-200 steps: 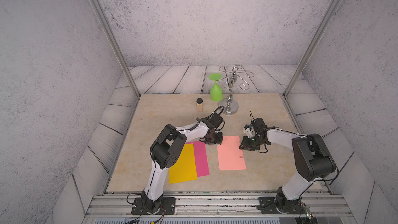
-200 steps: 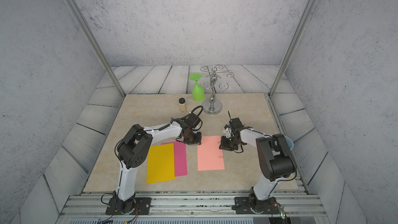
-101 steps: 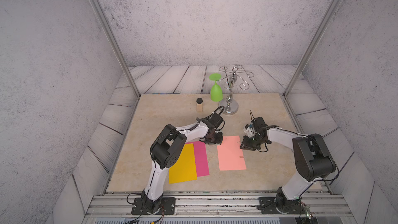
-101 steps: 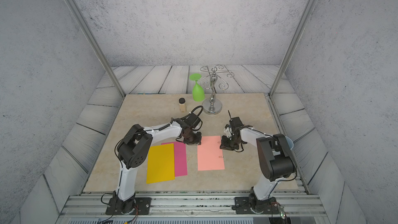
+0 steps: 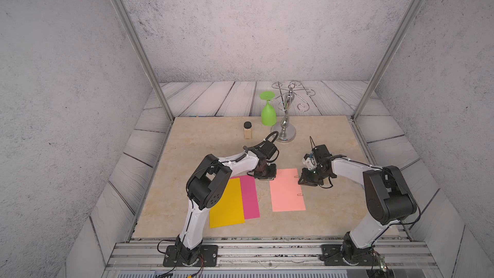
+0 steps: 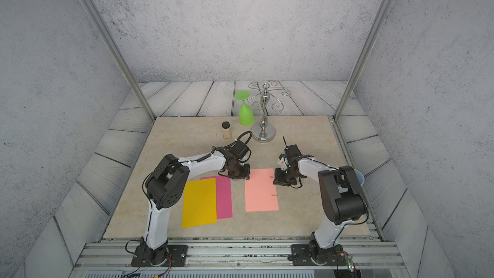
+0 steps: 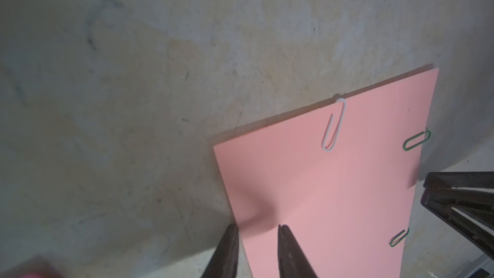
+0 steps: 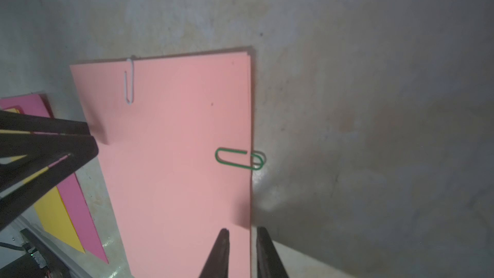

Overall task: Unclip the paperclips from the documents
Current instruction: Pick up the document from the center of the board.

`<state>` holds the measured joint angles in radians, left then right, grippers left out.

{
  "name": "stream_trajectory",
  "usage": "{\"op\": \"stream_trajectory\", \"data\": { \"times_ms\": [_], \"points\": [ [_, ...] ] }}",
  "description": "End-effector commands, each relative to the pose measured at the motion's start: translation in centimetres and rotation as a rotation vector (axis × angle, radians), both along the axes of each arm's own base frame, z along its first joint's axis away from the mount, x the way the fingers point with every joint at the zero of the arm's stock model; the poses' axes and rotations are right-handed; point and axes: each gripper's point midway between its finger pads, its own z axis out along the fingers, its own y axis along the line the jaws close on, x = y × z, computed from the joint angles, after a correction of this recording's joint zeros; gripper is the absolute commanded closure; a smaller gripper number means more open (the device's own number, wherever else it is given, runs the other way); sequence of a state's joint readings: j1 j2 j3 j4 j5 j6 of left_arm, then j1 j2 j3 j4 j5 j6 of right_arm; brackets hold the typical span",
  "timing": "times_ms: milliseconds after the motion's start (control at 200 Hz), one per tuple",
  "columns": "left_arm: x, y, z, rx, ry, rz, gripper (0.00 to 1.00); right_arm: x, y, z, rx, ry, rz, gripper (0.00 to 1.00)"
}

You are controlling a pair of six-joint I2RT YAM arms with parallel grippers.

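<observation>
You're holding the left gripper [image 7: 256, 227] low at the far-left corner of the salmon pink document [image 5: 287, 193]. Its jaws are standing slightly apart and gripping nothing. One fingertip [image 7: 288, 252] is sitting over the paper and the other is off it, over the tabletop [image 5: 213, 143]. It's too blurry to tell if that tip is actually pressing the paper.

Your right gripper [image 8: 242, 229] is sitting at the document's right edge with only a narrow gap between the jaws. It's empty, straddling the edge with one tip over the paper and one off it.

All three clips are sitting on the pink document:
- The white paperclip [image 7: 332, 125] is hanging on the far edge, near the left gripper.
- The far green paperclip [image 8: 240, 159] is clipping the right edge just beyond the right fingertips, with its outer loop sticking off the paper.
- The near green paperclip [image 7: 398, 237] is clipping the same edge, closer to the robot bases, so the right gripper is sitting between the two green ones.

The magenta sheet [image 5: 250, 196] is lying left of the pink document and apart from it. The yellow sheet [image 5: 227, 204] is overlapping its left side.

At the back, a green wine glass [image 5: 268, 114] is hanging upside down by the chrome stand [image 5: 286, 127]. A small black-lidded jar [image 5: 247, 130] is standing nearby.
</observation>
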<state>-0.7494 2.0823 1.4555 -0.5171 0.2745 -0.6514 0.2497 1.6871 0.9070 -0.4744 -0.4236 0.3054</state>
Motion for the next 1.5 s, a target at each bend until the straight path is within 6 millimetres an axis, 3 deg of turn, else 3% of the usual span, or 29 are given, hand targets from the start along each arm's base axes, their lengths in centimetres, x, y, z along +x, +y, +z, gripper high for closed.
{"op": "stream_trajectory", "data": {
  "times_ms": [0,721,1241,1491],
  "points": [
    [-1.0,0.7,-2.1,0.051,0.047,-0.005,0.7,-0.9,-0.1,-1.5,-0.017,0.043,0.014,0.79],
    [-1.3,0.6,-2.7,0.053,0.07,-0.009,0.71,-1.4,0.6,-2.7,-0.005,0.079,0.027,0.8],
    [-1.3,0.7,-2.8,0.035,0.08,0.004,0.71,-1.4,1.1,-2.6,0.026,0.081,0.017,0.77],
    [-1.4,2.4,-2.7,0.059,0.071,0.032,0.71,-1.5,0.8,-2.4,0.012,0.081,0.02,0.76]
  ]
}}
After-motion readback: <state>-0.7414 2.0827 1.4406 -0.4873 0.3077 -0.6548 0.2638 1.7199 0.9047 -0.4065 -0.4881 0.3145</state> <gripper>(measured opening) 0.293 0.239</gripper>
